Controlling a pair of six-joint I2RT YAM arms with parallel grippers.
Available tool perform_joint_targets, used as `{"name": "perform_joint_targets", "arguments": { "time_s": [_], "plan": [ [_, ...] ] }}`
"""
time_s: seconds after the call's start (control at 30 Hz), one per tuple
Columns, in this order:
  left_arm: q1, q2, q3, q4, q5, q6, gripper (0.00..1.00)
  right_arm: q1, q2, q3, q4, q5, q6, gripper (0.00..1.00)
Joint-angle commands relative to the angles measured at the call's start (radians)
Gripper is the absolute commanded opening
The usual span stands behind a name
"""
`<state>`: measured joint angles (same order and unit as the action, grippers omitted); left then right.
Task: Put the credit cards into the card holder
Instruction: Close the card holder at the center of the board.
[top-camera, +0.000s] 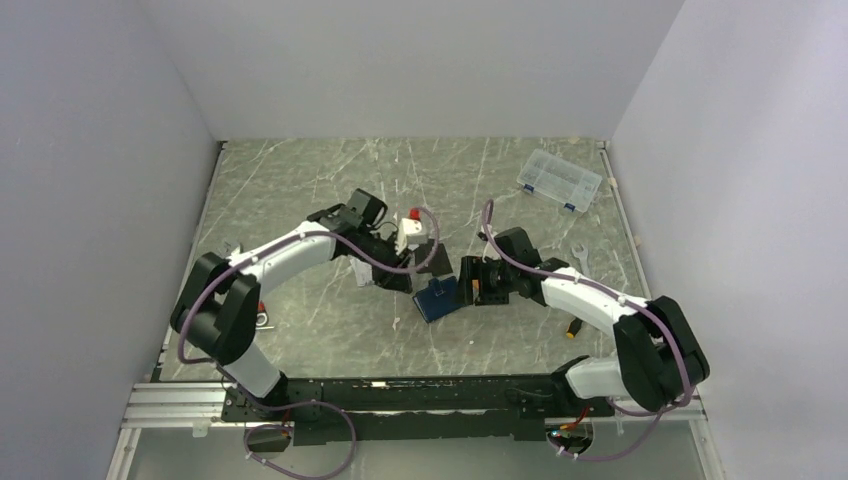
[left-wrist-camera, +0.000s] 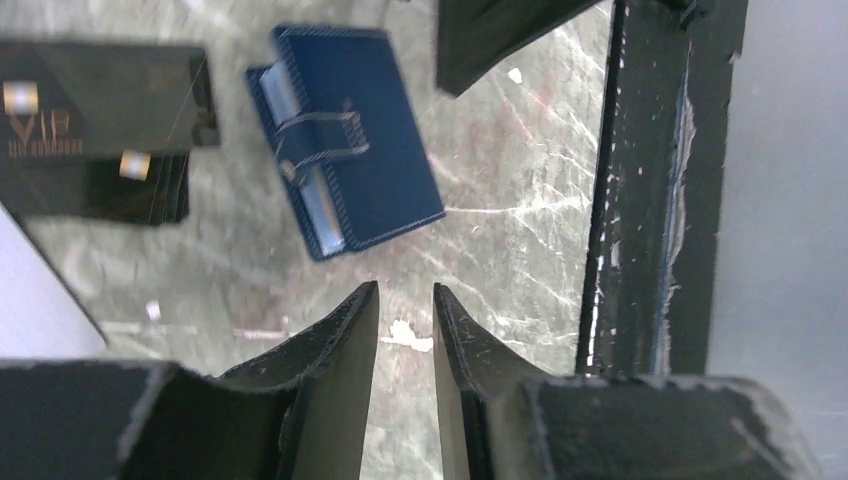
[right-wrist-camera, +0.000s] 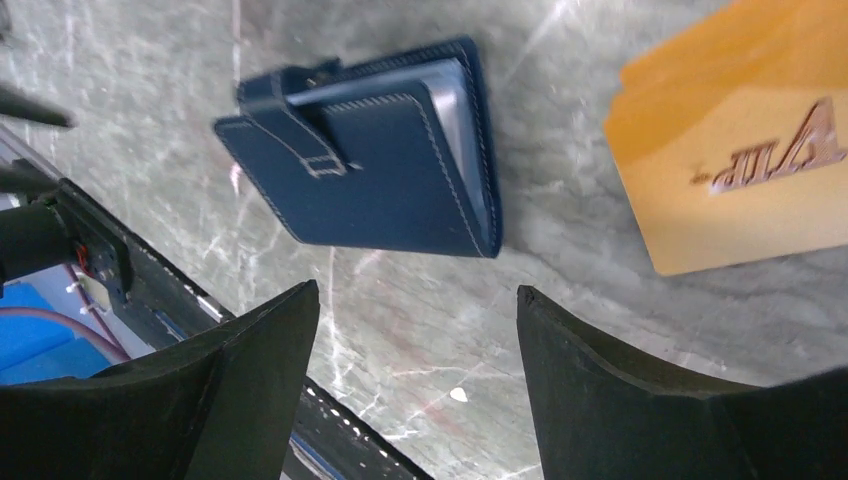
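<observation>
The card holder (top-camera: 437, 298) is seen lying on the table (top-camera: 300, 190) between the two arms, folded over with its tab across the front; a strip of lighter blue is shown along one edge. The left tool (left-wrist-camera: 406, 295) is held over bare table just short of the holder, its fingers drawn nearly together with only a narrow slit left and nothing in it. The right tool (right-wrist-camera: 418, 295) is spread wide with nothing between its fingers, and the holder lies beyond the tips. An orange card (right-wrist-camera: 740, 170), embossed VIP, is laid near the holder but apart from it, and is cut off at the top and right. In the left wrist view, dark flat rectangles (left-wrist-camera: 95, 110) lettered VIP are stacked beside the holder, blurred and cropped at the left; whether these are cards cannot be told. From above, both tools' tips are largely masked by the arms
</observation>
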<state>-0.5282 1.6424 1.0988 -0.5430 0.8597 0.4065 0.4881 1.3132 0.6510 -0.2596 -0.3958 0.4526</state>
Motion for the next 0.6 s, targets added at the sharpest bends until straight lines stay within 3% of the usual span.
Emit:
{"name": "perform_joint_targets", "arguments": {
  "time_s": [0.0, 0.23, 0.57],
  "plan": [
    [-0.128, -0.081, -0.019, 0.011, -0.150, 0.228, 0.33, -0.011, 0.016, -0.062, 0.131, -0.040, 0.062, 0.73],
    [-0.236, -0.059, -0.070, 0.130, -0.269, 0.306, 0.33, -0.028, 0.056, -0.114, 0.252, -0.067, 0.133, 0.66],
    [-0.251, 0.044, -0.036, 0.251, -0.385, 0.247, 0.33, -0.057, 0.066, -0.164, 0.353, -0.082, 0.188, 0.54]
  ]
}}
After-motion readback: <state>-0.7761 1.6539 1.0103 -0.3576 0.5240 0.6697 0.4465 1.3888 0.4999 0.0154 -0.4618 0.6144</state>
